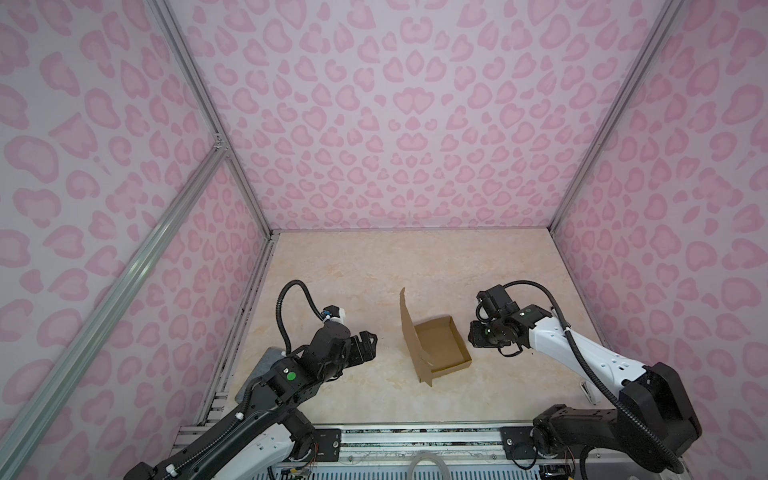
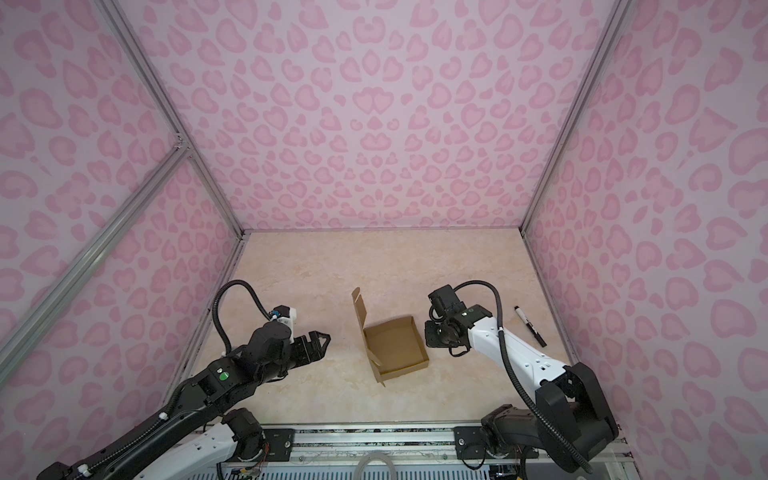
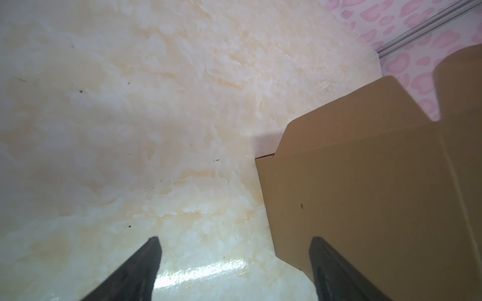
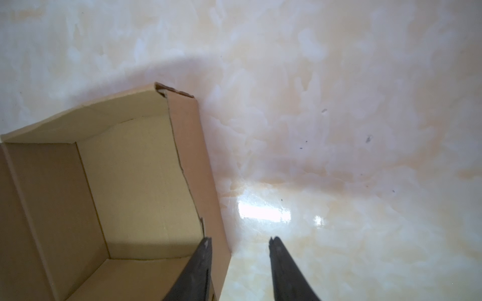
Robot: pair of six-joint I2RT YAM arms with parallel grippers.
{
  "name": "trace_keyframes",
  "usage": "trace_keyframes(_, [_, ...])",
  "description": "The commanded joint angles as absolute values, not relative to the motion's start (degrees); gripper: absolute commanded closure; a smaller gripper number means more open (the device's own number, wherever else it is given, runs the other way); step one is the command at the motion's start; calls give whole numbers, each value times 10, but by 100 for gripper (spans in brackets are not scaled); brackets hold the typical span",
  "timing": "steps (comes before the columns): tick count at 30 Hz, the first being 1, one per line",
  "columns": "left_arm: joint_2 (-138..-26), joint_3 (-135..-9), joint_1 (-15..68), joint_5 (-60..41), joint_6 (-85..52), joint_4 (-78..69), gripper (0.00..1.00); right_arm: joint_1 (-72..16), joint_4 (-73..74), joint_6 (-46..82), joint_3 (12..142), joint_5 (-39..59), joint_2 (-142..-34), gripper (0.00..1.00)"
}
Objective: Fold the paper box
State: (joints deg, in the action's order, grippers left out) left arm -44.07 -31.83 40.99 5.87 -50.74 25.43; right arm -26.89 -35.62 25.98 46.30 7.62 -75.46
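The paper box is a shallow brown cardboard tray standing open on the marbled tabletop. Its lid flap stands upright along the left side. My left gripper hangs open a short way left of that flap, holding nothing. In the left wrist view its gripper frames bare tabletop beside the flap's outer face. My right gripper is at the tray's right wall. In the right wrist view the gripper is open, one finger over the wall's edge and one outside.
A black marker pen lies by the right wall behind the right arm. A grey felt block lies under the left arm at the table's left edge. A small white object sits near the right arm's base. Pink patterned walls enclose three sides.
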Motion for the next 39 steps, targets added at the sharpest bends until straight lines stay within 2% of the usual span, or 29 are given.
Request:
trace_keyframes(1, [-471, -296, 410, 19, -547, 162, 9, -269, -324, 273, 450, 65, -763, 60])
trace_keyframes(12, [-632, -304, 410, -41, -546, 24, 9, -317, -293, 301, 410, 76, -794, 60])
trace_keyframes(29, [-855, -455, 404, -120, -460, -33, 10, -545, -236, 454, 394, 56, -782, 60])
trace_keyframes(36, [-909, -537, 356, -166, -398, -33, 12, -628, -265, 467, 433, 17, -780, 58])
trace_keyframes(39, [-911, -557, 323, -175, -381, -28, 13, -637, -299, 463, 448, 0, -763, 58])
